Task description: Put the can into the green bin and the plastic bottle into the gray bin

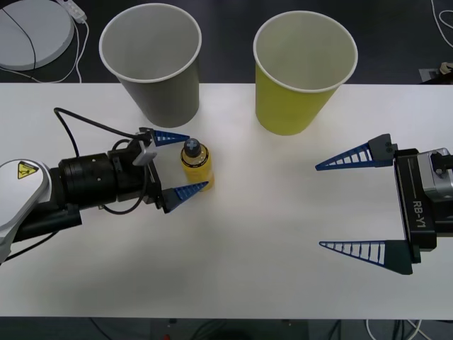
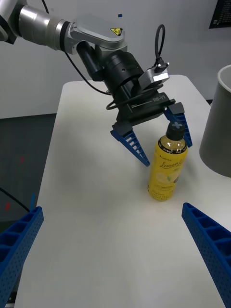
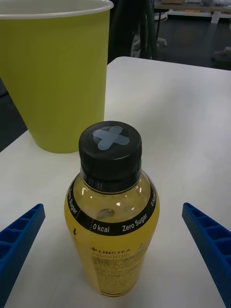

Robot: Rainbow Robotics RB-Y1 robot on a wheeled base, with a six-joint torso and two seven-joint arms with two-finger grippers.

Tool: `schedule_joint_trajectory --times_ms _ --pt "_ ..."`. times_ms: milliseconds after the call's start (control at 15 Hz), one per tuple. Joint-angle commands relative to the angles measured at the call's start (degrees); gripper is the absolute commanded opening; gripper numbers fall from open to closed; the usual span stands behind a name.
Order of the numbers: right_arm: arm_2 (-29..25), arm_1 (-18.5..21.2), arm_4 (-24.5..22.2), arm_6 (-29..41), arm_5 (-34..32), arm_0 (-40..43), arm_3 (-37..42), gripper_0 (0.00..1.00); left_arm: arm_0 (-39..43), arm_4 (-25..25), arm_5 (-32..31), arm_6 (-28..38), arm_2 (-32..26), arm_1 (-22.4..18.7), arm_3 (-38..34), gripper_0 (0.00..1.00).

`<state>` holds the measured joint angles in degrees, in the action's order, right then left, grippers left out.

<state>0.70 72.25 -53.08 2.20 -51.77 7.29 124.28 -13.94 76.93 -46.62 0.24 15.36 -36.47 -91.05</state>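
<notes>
The bottle point(image 1: 196, 166) is standing upright on the white table point(image 1: 269, 234), in front of the gray bin point(image 1: 152, 60) and left of the green bin point(image 1: 303, 71). The left gripper point(image 1: 181, 163) is flanking it, fingers spread apart, not touching. The left wrist view is showing a pale cross on the cap point(image 3: 111, 139). The right gripper point(image 1: 352, 204) is hovering wide open, well apart to the right.

Bright, even overhead light falls on the white table point(image 1: 283, 234). Soft shadows lie under the left gripper point(image 1: 181, 163) and the plastic bottle point(image 1: 196, 163) between its fingers. Beyond the bottle, the far room looks dim and soft.
</notes>
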Motion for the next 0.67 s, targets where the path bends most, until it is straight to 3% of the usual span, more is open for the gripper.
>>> schedule_joint_trajectory --times_ms 67,667 --pt "0.00 0.00 0.00 0.00 0.00 0.00 0.00 1.00 -0.39 2.43 0.04 0.99 -0.07 2.01 0.00 1.00" --pt "0.00 0.00 0.00 0.00 0.00 0.00 0.00 1.00 -2.32 5.42 0.04 4.16 -0.07 3.42 0.26 1.00"
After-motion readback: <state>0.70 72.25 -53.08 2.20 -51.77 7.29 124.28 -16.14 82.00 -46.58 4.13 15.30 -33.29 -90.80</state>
